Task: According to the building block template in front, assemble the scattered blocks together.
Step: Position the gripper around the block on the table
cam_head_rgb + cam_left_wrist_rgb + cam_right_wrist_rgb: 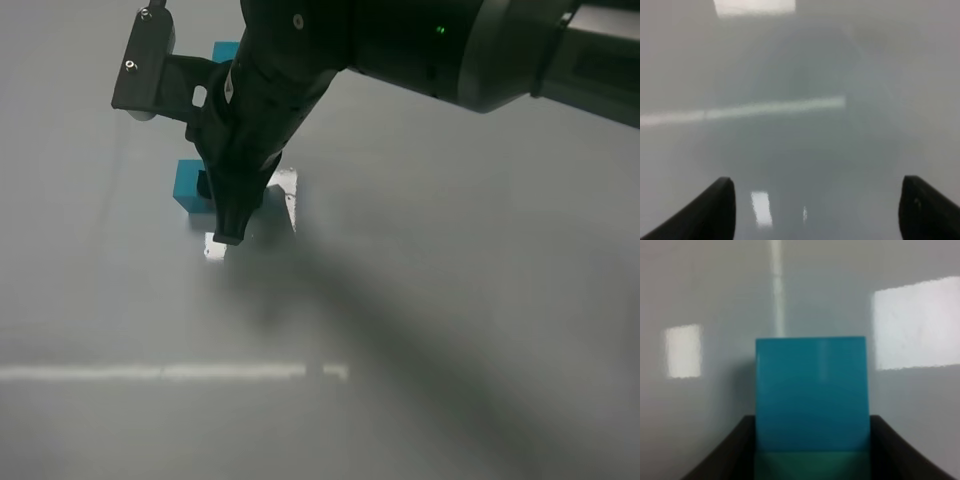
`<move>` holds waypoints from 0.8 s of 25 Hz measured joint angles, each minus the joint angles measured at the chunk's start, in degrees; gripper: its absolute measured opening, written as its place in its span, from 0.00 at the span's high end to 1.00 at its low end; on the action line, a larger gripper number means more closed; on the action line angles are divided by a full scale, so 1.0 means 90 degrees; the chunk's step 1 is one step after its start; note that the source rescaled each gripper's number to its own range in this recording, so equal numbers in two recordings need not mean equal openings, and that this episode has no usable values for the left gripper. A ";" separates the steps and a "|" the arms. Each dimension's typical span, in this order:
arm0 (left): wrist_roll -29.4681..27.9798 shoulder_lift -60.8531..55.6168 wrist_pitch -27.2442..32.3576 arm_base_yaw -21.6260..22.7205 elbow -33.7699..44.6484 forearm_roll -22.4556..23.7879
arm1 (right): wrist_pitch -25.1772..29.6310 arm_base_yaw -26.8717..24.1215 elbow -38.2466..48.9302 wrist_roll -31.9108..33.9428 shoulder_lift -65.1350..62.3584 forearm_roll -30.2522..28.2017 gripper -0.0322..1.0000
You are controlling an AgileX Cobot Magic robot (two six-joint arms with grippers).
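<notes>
The right arm (300, 90) crosses the upper centre of the overhead frame, its jaws closed on the teal cube (188, 188), blocking approach there. The bench (450, 330) is open across the lower half and right side.

The right arm (420, 45) is matte black, with a thick rounded body and one small green light on it. Beside the right gripper (228, 225), a dark grey bracket (145, 65) carries silver screws. The left gripper's fingertips (715, 210) are black and rounded.
</notes>
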 joint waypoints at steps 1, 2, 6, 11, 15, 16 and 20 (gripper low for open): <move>0.0000 0.0000 0.0000 0.0000 0.0000 0.0000 | -0.0034 0.0000 0.0000 0.0000 0.0007 0.0012 0.97; 0.0000 0.0000 0.0000 0.0000 0.0000 0.0000 | -0.0073 0.0000 0.0000 0.0000 0.0007 0.0023 0.97; 0.0000 0.0000 0.0000 0.0000 0.0000 0.0000 | -0.0141 0.0000 0.0000 -0.0020 0.0007 0.0027 0.97; 0.0000 0.0000 0.0000 0.0000 0.0000 0.0000 | -0.0141 0.0000 0.0000 -0.0020 0.0007 0.0027 0.82; 0.0000 0.0000 0.0000 0.0000 0.0000 0.0000 | -0.0161 0.0000 0.0000 -0.0014 0.0007 0.0037 0.53; 0.0000 0.0000 0.0000 0.0000 0.0000 0.0000 | -0.0161 0.0000 0.0000 -0.0014 0.0007 0.0042 0.50; 0.0000 0.0000 0.0000 0.0000 0.0000 0.0000 | -0.0101 0.0007 0.0000 0.0026 -0.0051 0.0042 0.44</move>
